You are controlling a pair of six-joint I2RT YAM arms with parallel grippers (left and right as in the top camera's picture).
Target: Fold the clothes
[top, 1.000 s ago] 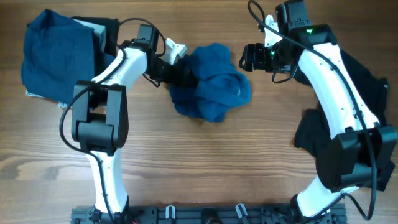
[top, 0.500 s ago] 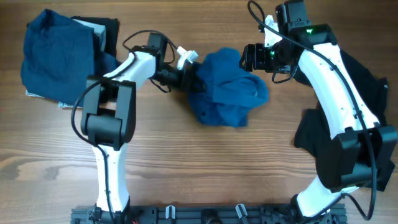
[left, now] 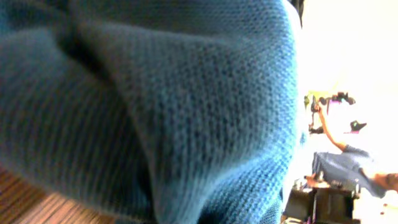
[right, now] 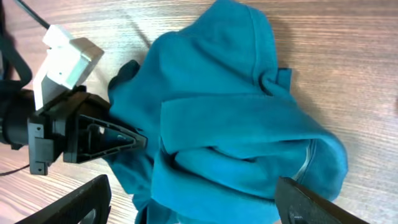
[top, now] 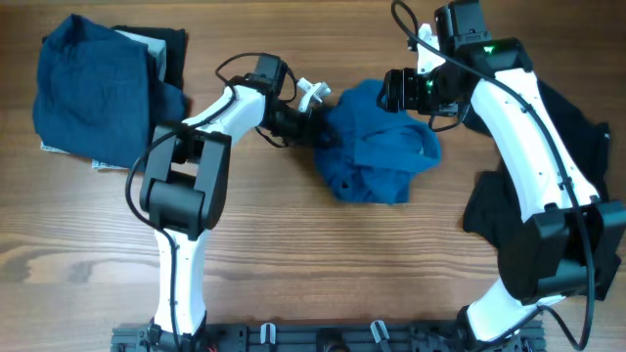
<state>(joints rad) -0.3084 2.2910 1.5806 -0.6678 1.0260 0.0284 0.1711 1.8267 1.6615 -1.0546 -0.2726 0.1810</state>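
A crumpled medium-blue shirt (top: 377,152) lies at the table's middle, a little to the right. My left gripper (top: 318,125) is shut on the shirt's left edge. In the right wrist view its black fingers (right: 134,140) come to a point in the fabric (right: 236,124). The left wrist view is filled with blue knit (left: 186,93), which hides its own jaws. My right gripper (top: 391,93) hangs open just above the shirt's back right part. Its two fingertips (right: 81,202) stand wide apart on either side of the cloth, touching nothing.
More blue clothes (top: 83,83) are heaped at the back left, with a black garment (top: 174,47) behind them. Black clothes (top: 577,137) lie at the right under my right arm. A cable loops by the left wrist (top: 235,66).
My left gripper has shut on the blue shirt and dragged it to the right, up under the right gripper. The right arm has not moved.
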